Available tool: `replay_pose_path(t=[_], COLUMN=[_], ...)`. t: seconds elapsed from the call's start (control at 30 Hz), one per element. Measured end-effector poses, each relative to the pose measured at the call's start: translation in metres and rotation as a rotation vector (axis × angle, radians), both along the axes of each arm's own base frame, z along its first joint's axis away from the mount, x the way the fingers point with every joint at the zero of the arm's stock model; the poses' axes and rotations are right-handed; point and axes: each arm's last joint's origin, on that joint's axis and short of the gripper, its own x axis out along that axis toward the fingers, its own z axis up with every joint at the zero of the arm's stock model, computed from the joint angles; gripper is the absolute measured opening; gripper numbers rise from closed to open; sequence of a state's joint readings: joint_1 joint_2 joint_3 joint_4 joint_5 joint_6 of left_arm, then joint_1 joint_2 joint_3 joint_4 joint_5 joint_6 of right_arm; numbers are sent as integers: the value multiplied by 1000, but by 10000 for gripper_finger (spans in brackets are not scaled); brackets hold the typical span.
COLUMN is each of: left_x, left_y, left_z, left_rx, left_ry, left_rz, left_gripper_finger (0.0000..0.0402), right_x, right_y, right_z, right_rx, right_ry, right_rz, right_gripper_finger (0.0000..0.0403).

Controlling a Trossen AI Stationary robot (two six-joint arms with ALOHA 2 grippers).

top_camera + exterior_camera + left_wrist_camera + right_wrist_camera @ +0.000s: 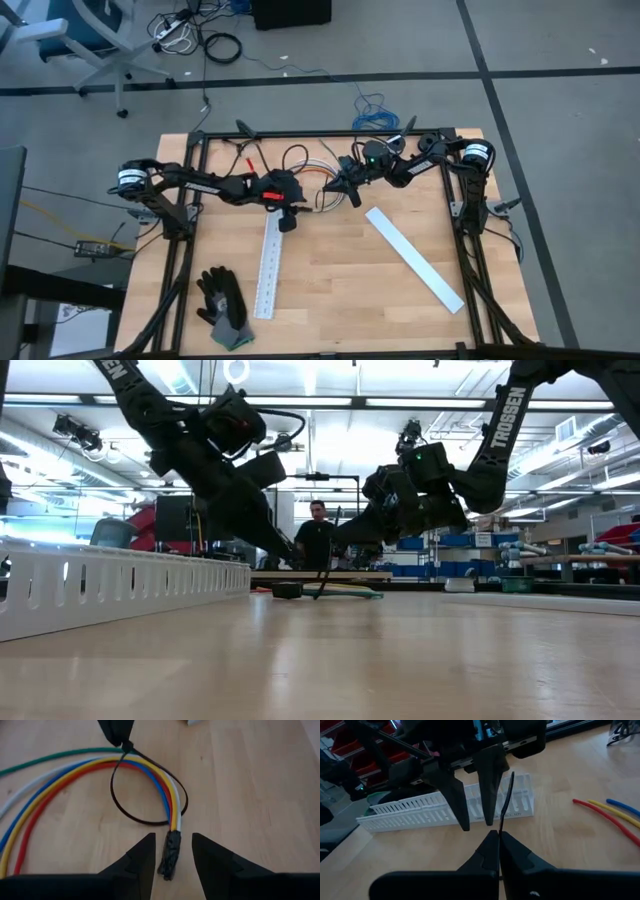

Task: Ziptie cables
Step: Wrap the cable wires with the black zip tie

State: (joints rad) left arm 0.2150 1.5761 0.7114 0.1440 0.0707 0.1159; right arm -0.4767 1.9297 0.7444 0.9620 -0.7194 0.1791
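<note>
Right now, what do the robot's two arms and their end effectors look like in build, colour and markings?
Both arms are dark, jointed and slim, with white round caps at their bases and white TROSSEN lettering on the links. The left arm carries a red patch near its wrist; the right arm shows a green light. The left end effector and right end effector each have two dark, tapered, wedge-shaped fingers.

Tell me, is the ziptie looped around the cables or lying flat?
Looped. The ziptie rings the cables loosely, not yet tight; the right pincer, shut, pinches its tail.
</note>
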Motion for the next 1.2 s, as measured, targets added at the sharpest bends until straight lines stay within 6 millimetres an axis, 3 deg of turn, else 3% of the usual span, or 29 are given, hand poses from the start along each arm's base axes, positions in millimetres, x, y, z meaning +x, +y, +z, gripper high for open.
replay_pose_path(t=[0.4,0.5,0.8,0.93,1.13,1.2], left_x=[28,28,26,27,28,28], left_y=[3,2,3,4,4,4], left_z=[-13,-14,-24,-30,-31,-28], left_rx=[-69,-123,-63,-39,-44,-62], left_ry=[90,102,168,184,182,176], left_rz=[12,11,-6,23,23,25], left_gripper_finger=[180,183,179,152,50,45], right_x=[4,4,4,4,4,3], right_y=[9,9,9,9,9,9], right_z=[1,1,1,1,0,-1], right_rx=[-2,-5,-18,-22,-15,-12], right_ry=[-3,-4,-9,-10,-6,7], right_rz=[30,35,42,42,42,42], right_gripper_finger=[0,0,0,0,0,0])
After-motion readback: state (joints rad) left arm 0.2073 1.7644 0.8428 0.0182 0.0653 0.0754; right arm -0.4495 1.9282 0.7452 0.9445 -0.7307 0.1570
